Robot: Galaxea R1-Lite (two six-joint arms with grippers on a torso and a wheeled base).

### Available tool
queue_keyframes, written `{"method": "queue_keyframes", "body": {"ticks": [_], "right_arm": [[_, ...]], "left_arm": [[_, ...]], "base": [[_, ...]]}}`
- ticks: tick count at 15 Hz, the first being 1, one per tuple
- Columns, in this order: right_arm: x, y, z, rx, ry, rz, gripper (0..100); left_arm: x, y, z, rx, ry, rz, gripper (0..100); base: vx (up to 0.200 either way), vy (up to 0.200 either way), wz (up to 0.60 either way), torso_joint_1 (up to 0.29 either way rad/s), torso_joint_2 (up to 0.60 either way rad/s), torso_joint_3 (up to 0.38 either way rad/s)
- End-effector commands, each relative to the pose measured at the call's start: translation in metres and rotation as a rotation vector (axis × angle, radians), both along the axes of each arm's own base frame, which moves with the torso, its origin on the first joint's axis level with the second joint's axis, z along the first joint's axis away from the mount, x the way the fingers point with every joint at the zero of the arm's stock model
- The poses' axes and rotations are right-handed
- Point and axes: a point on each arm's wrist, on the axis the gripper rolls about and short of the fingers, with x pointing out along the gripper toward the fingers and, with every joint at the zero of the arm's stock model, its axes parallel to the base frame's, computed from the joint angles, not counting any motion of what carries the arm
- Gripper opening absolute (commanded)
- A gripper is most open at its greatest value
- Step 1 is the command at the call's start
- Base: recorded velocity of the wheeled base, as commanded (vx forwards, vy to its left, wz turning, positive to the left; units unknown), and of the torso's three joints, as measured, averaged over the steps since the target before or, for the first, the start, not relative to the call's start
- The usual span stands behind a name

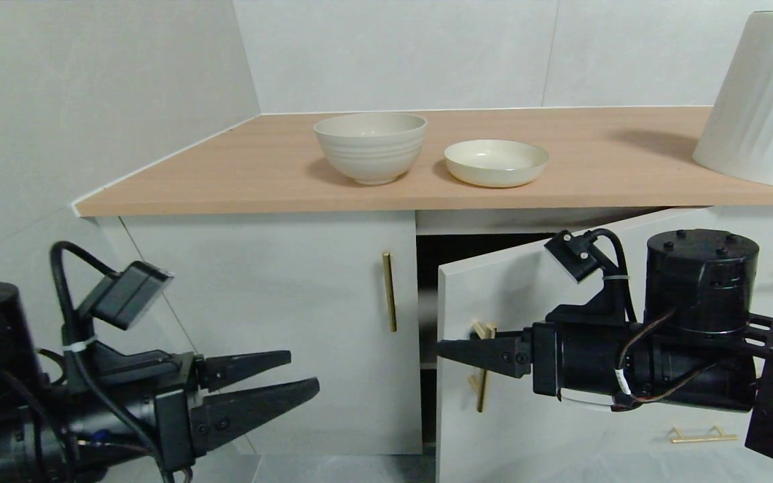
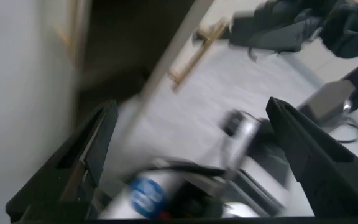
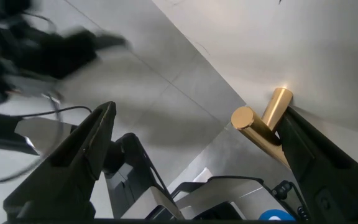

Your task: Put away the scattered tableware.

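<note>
Two pieces of tableware stand on the wooden countertop (image 1: 225,174): a deep cream bowl (image 1: 370,146) and, to its right, a shallow cream dish (image 1: 496,162). Both grippers hang well below them, in front of the cabinet. My right gripper (image 1: 443,349) (image 3: 197,115) is open at the edge of the ajar right cabinet door (image 1: 514,315), with the door's gold handle (image 1: 482,365) (image 3: 260,124) just beside one finger. My left gripper (image 1: 302,371) (image 2: 191,106) is open and holds nothing, low before the closed left door (image 1: 272,322).
A large white ribbed lampshade (image 1: 762,100) stands at the counter's right end. The left door carries a vertical gold handle (image 1: 390,292). A dark gap (image 1: 430,282) shows between the doors. Drawers with gold handles (image 1: 698,435) lie to the right. Walls close the left and back.
</note>
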Motion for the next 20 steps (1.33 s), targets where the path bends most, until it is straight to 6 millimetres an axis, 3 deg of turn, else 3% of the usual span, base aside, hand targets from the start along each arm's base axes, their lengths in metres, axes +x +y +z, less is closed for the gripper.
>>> {"method": "queue_keyframes", "body": {"ticks": [1,4,5,11,15,18,20], "right_arm": [[0.000,0.000,0.001,0.002,-0.003,0.001,100],[0.000,0.000,0.001,0.002,-0.003,0.001,100],[0.000,0.000,0.000,0.001,-0.002,0.001,100],[0.000,0.000,0.000,0.001,-0.002,0.001,100],[-0.001,0.000,-0.001,-0.002,0.002,0.002,100],[-0.002,0.000,-0.003,-0.006,0.006,0.005,100],[-0.003,0.001,-0.004,-0.010,0.011,0.010,100]], "left_arm": [[0.006,-0.011,-0.018,0.020,0.095,-0.028,100],[0.006,-0.011,-0.018,0.022,0.098,-0.026,100],[0.006,-0.012,-0.018,0.022,0.098,-0.028,0],[0.031,-0.022,-0.031,0.069,-0.044,-0.045,0],[0.064,-0.055,-0.022,0.060,-0.122,-0.059,0],[0.079,-0.073,-0.046,0.084,-0.080,-0.055,0],[0.109,-0.092,-0.089,0.072,-0.162,0.072,0]], "base": [[0.000,0.000,0.00,0.000,0.00,0.000],[0.000,0.000,0.00,0.000,0.00,0.000],[0.000,0.000,0.00,0.000,0.00,0.000],[0.000,0.000,0.00,0.000,0.00,0.000],[0.000,0.000,0.00,0.000,0.00,0.000],[0.000,0.000,0.00,0.000,0.00,0.000],[0.000,0.000,0.00,0.000,0.00,0.000]]}}
